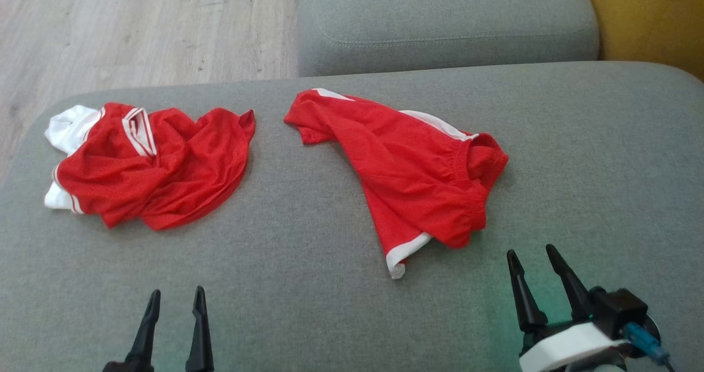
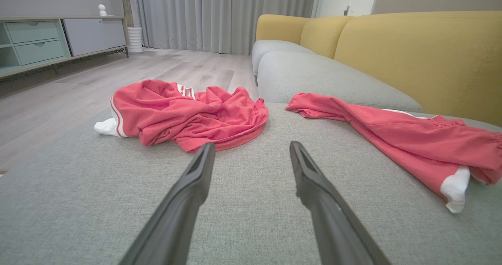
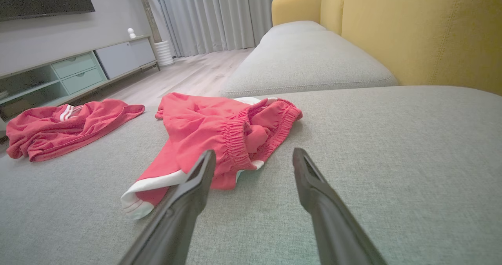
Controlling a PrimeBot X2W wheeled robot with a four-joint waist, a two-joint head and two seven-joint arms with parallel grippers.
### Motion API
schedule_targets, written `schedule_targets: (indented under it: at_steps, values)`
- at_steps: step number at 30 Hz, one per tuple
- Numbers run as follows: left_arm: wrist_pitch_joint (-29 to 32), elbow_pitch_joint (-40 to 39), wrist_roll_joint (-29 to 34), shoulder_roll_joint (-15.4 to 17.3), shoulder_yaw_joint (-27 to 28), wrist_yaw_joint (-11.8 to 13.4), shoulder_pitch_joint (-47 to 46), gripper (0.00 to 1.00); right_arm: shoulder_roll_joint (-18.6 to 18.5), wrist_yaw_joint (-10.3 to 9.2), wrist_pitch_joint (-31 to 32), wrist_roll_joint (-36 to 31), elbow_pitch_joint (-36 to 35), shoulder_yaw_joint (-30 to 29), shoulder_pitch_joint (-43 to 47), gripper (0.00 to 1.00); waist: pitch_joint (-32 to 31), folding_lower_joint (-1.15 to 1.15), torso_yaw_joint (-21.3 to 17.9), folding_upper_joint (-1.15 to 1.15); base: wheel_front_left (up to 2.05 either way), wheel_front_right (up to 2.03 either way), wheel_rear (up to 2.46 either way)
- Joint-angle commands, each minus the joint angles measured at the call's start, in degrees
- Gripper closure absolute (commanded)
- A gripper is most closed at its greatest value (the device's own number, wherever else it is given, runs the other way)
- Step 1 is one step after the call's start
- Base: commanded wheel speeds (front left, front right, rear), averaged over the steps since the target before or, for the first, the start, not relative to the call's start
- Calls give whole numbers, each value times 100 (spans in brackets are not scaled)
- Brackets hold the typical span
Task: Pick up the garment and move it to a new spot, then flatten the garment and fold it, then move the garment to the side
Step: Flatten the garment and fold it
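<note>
Two red garments with white trim lie on the grey sofa seat. A crumpled red shirt is at the far left. Red shorts with an elastic waistband lie rumpled right of centre. My left gripper hovers open near the front edge, short of the shirt. Just below the shorts' waistband end, my right gripper stands open with nothing between its fingers, touching neither garment.
A second grey seat cushion adjoins at the back, with the yellow backrest on the right. Wooden floor drops away beyond the seat's left edge. A low cabinet and curtains stand across the room.
</note>
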Motion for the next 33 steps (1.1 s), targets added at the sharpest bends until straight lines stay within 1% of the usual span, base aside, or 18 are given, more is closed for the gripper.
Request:
schedule_targets:
  at_steps: [1, 5, 8, 14, 17, 25, 30, 31, 33]
  values:
    - [-54, -147, 27, -23, 192, -13, -232, 0, -6, -4, -22, 77, -169, 152, -279, 0, 9, 0, -16, 0, 0, 0, 0]
    - [-54, -120, -2, -27, 133, -34, -244, 0, -29, -4, -22, 301, -211, 258, -599, 0, 45, 0, -64, 0, 0, 0, 0]
    - [-54, -105, -30, -27, 82, -20, -265, 0, -57, -4, 58, 537, 17, 398, -920, 0, 68, 0, -75, 0, 0, 0, 0]
    - [-54, -85, -45, -28, -58, -2, -351, 0, -50, -4, 950, 1168, 685, 726, -1579, 0, 160, 0, -13, 0, 0, 0, 0]
    - [-54, -65, -48, -28, -112, -5, -408, 0, -52, -4, 1213, 1345, 964, 845, -1806, 0, 209, 0, 39, 0, 0, 0, 0]
    - [-54, -61, -52, -29, -153, 5, -439, 0, 44, -4, 1293, 1615, 1500, 965, -2180, 0, 269, 0, 84, 0, 0, 0, 0]
    - [-55, -73, -52, -29, -140, 27, -456, 0, 133, -4, 1409, 2078, 1683, 1221, -2379, 0, 309, 0, 51, 0, 0, 0, 0]
    - [-55, -72, -55, -29, -141, 33, -463, 0, 141, -4, 1428, 2176, 1713, 1265, -2414, 3, 313, 0, 39, 0, 0, 0, 0]
    - [-55, -70, -62, -29, -151, 42, -476, 0, 146, -4, 1432, 2339, 1779, 1327, -2486, 56, 319, 0, 14, 0, 0, 0, 0]
